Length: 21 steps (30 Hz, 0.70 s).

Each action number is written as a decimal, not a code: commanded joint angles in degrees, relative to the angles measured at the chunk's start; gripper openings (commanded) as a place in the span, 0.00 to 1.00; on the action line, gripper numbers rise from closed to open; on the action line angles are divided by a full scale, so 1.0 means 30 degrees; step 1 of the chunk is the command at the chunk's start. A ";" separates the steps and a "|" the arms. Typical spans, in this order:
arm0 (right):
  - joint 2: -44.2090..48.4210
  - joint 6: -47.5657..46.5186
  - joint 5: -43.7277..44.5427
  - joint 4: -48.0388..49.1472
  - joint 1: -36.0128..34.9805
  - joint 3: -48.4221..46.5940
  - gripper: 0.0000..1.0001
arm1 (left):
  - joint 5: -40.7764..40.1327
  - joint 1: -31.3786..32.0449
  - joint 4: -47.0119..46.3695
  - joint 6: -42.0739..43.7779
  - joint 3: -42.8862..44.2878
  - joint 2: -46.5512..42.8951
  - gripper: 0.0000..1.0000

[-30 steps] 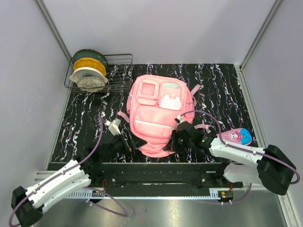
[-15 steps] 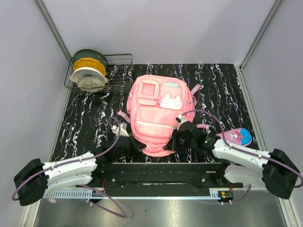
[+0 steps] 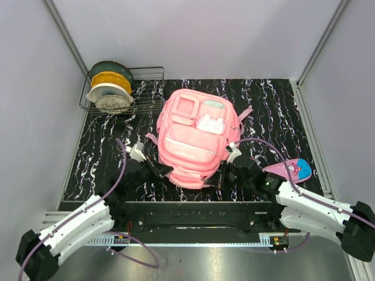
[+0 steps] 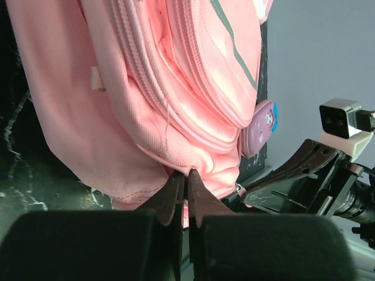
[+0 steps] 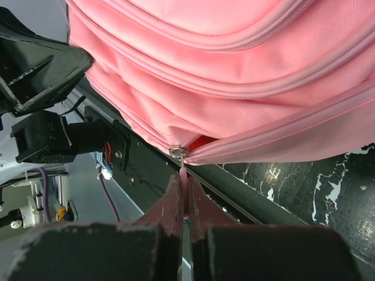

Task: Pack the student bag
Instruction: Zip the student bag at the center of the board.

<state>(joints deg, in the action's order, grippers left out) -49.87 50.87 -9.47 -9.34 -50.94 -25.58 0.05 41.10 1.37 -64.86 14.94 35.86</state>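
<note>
The student bag [image 3: 193,137], a large pink backpack, lies on the black marbled table with its front pockets up. My left gripper [image 3: 164,171] is at the bag's near left edge and is shut on a fold of its pink fabric [image 4: 186,171]. My right gripper [image 3: 221,175] is at the near right edge, shut on the pink zipper pull [image 5: 184,175] that hangs from the metal slider [image 5: 177,152]. A small gap with red inside shows beside the slider. A pink-purple pencil case [image 3: 290,170] lies to the right of the bag, also seen in the left wrist view [image 4: 259,127].
A wire rack [image 3: 143,93] with stacked bowls [image 3: 109,88] stands at the back left. Grey walls close in the table on three sides. The black rail [image 3: 193,213] of the arm bases runs along the near edge, close under the bag.
The left gripper has closed on the bag's near edge after reaching in open. The bag has bunched up and turned slightly; the right gripper has stayed on the zipper pull.
</note>
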 commanded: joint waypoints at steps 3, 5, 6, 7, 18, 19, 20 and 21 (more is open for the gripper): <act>-0.1452 0.0298 0.2304 -0.4209 -0.0042 -0.0260 0.00 | -0.0430 -0.3997 0.2909 0.2752 0.1642 -0.2777 0.00; -0.1629 0.0357 0.2775 -0.4326 -0.0042 -0.0436 0.00 | -0.0136 -0.4528 0.3322 0.2870 0.1466 -0.3307 0.00; -0.1630 0.0473 0.3067 -0.4443 -0.0071 -0.0495 0.00 | 0.0329 -0.4879 0.3643 0.2928 0.1408 -0.3629 0.00; -0.1601 0.0474 0.3070 -0.4531 -0.0043 -0.0554 0.00 | 0.0449 -0.5027 0.3820 0.3074 0.1378 -0.3719 0.00; 0.2204 0.1821 0.1644 -0.7109 -0.0071 0.1054 0.00 | 0.1943 -0.6638 0.2507 0.3719 0.1465 -0.2520 0.00; 0.2527 0.1938 0.1229 -0.7168 -0.0043 0.1318 0.00 | 0.2148 -0.6727 0.2214 0.3720 0.1466 -0.2432 0.00; 0.3023 0.1997 0.0819 -0.7111 -0.0042 0.1843 0.00 | 0.2295 -0.6815 0.2037 0.3633 0.1437 -0.2373 0.00; 0.3115 0.2114 0.0554 -0.7458 -0.0042 0.1964 0.00 | 0.2354 -0.6932 0.1426 0.3574 0.1378 -0.2140 0.00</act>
<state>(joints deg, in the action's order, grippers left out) -43.81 56.34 -6.44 -13.67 -51.72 -24.53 16.25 24.84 11.99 -57.12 16.08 28.53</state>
